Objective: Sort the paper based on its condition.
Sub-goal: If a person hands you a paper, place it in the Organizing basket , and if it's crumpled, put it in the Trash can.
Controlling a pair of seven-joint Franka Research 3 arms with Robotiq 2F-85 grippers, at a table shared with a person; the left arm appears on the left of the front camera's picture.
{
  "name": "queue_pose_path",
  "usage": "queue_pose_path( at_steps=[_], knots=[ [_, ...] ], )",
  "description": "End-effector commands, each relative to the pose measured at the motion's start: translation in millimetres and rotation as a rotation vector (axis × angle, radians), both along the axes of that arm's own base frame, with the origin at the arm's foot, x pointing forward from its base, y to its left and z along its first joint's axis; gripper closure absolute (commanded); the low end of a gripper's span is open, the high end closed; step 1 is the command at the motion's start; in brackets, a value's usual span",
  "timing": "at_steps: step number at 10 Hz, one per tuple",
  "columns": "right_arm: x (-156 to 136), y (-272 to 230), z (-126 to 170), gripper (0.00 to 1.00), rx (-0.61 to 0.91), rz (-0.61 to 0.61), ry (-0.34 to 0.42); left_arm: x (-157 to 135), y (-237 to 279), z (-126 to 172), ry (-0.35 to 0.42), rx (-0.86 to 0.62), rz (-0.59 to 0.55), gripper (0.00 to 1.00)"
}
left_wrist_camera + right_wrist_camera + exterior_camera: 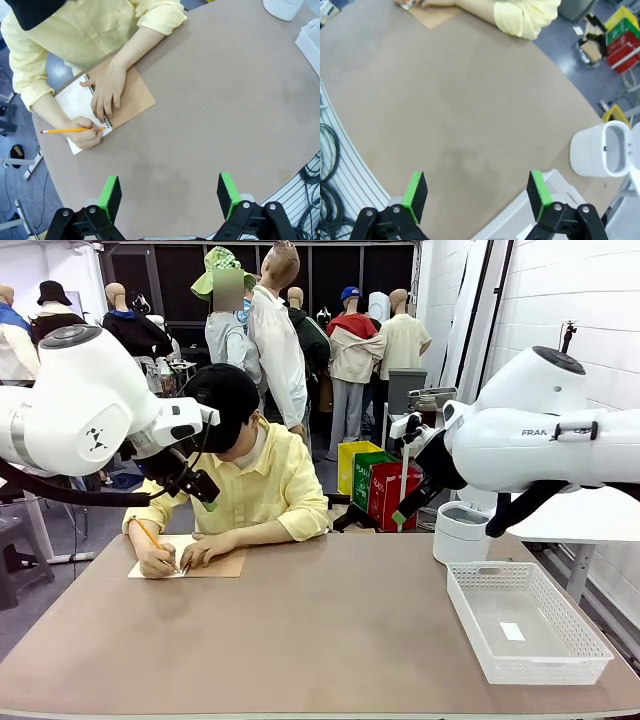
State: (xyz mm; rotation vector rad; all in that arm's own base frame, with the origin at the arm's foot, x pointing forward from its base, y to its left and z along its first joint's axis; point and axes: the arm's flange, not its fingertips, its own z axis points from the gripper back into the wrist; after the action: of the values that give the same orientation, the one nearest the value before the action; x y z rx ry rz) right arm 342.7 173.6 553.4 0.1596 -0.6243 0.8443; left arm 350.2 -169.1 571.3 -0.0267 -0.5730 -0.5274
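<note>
Hovering empty, left gripper point(169, 197) and right gripper point(477, 196) gape wide; the paper point(75, 98), under the person's writing hand point(86, 135), looks thin and floppy, likely best pinched at a free edge.

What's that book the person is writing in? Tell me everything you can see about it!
It is a spiral notebook, open and flat on the brown table, right in front of the person. One side is a tan card-like cover, the other a white page, with dark wire rings between. One hand presses on the rings; the other hand writes on the page with a yellow pencil.
</note>
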Motion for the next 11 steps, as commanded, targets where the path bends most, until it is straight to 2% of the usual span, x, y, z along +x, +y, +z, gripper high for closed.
queue_pose_path(
  at_steps=[1, 3, 5, 10, 11],
  knots=[
    [-4.7, -3.8, -3.0, 0.00, 0.038, 0.061, 0.000, -6.1, -0.1, -3.9, -0.005, -0.005, 0.041, 0.00],
    [-0.5, -13.0, -2.4, 0.00, 0.158, 0.116, -0.022, -2.8, 2.4, -7.1, 0.007, -0.027, 0.053, 0.00],
    [1.0, -18.7, -5.4, 0.00, 0.235, 0.146, -0.022, -1.7, 1.3, 0.5, -0.002, -0.004, 0.008, 0.00],
    [10.5, -20.8, -16.1, 0.00, 0.288, 0.191, -0.050, -1.7, 1.3, 0.5, -0.002, -0.004, 0.008, 0.00],
    [4.1, -21.0, -3.5, 0.00, 0.244, 0.149, -0.013, -1.7, 1.3, 0.5, -0.002, -0.004, 0.008, 0.00]
  ],
)
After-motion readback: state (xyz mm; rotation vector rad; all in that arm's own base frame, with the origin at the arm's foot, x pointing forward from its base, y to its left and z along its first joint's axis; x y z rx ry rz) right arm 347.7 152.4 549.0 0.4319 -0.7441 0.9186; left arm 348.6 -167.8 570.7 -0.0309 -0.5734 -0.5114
